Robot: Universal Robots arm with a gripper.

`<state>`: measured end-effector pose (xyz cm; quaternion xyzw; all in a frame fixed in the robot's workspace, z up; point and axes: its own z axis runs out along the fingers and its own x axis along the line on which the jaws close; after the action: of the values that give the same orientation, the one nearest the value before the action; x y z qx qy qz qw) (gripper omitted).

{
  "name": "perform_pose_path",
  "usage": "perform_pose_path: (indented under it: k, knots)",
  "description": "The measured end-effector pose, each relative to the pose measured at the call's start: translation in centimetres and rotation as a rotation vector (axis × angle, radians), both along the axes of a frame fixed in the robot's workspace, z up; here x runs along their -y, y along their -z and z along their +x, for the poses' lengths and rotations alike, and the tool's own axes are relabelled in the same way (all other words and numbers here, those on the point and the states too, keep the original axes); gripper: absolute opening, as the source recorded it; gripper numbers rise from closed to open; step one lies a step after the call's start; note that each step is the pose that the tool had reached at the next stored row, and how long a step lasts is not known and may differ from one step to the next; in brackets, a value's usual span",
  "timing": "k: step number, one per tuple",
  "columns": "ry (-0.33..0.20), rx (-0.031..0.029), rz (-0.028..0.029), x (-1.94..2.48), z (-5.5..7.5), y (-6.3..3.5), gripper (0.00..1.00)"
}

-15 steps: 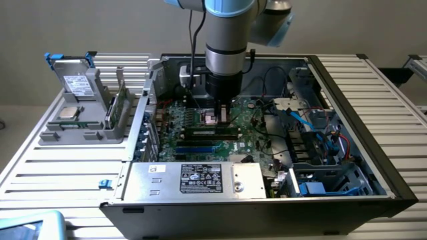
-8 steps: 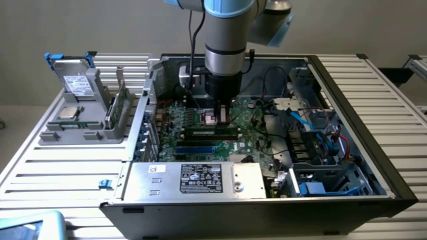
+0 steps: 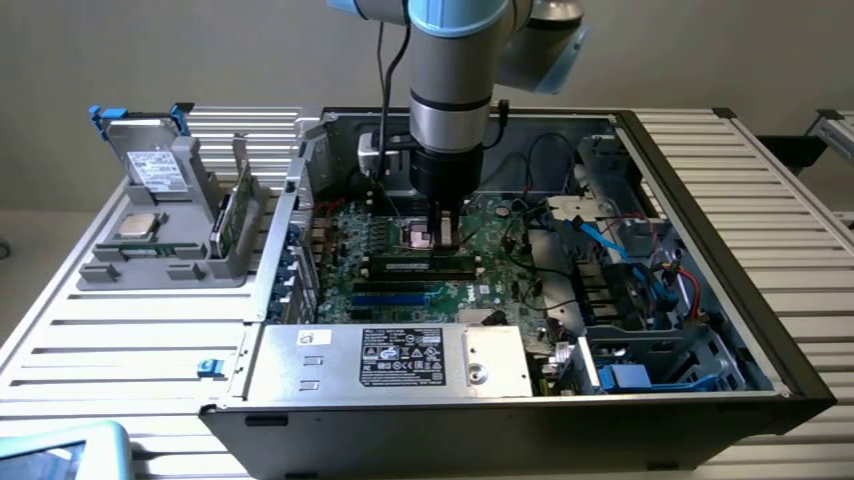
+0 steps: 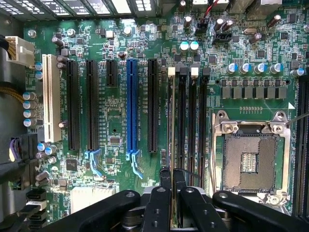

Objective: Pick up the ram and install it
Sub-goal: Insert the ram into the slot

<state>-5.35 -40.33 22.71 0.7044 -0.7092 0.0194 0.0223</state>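
My gripper [image 4: 172,180] is shut on the ram [image 4: 172,121]. In the wrist view the ram shows edge-on as a thin upright line running away from the black fingers [image 4: 164,180]. It stands over the row of black memory slots [image 4: 192,121] beside the open processor socket [image 4: 249,155]. In the exterior view my gripper [image 3: 435,238] reaches straight down into the open computer case [image 3: 694,190]. There the ram [image 3: 424,264] is a long dark strip just under the fingers, low over the green motherboard [image 3: 387,295]. I cannot tell whether it touches a slot.
A grey parts holder [image 3: 160,262] at the exterior view's left carries a small silver processor chip [image 3: 138,224] and an upright green card [image 3: 230,222]. The silver power supply [image 3: 387,362] fills the case's near side. Cables and a drive cage [image 3: 641,330] crowd the exterior view's right. A blue expansion slot [image 4: 133,106] lies beside the memory slots.
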Motion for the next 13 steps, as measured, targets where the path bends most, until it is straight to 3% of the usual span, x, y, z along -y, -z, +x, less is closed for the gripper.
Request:
perform_pose_path:
  k: [13]
  knots:
    - [0.0,0.003,-0.0001,-0.12,-0.09,0.28,0.14]
